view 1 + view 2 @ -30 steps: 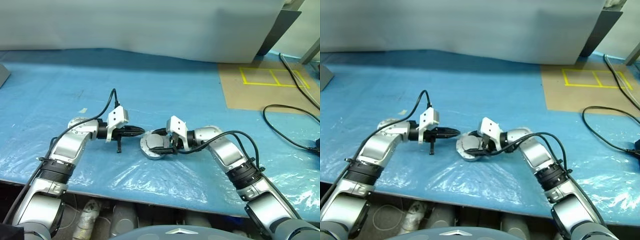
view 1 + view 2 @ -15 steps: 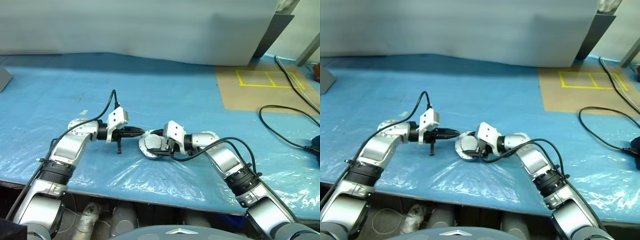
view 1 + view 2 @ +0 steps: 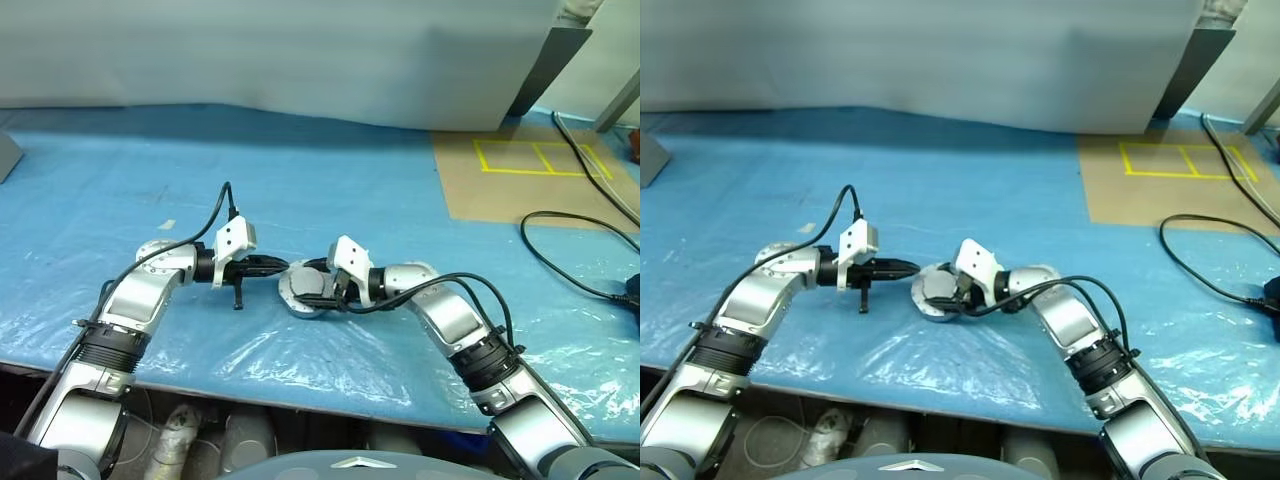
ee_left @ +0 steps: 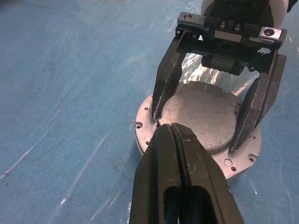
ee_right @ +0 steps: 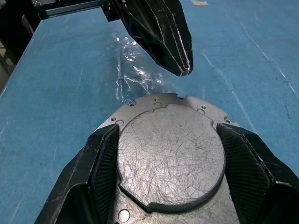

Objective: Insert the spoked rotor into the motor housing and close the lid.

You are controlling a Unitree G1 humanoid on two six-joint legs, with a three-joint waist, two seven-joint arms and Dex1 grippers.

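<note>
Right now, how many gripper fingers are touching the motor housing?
2: the right gripper's two fingers clamp opposite sides of the motor housing's raised disc.

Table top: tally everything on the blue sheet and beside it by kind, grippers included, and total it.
Motor housing, silver: 1
Grippers, black-fingered, left gripper and right gripper: 2
Black cable: 1
Brown board with yellow tape: 1
Total: 5
</note>
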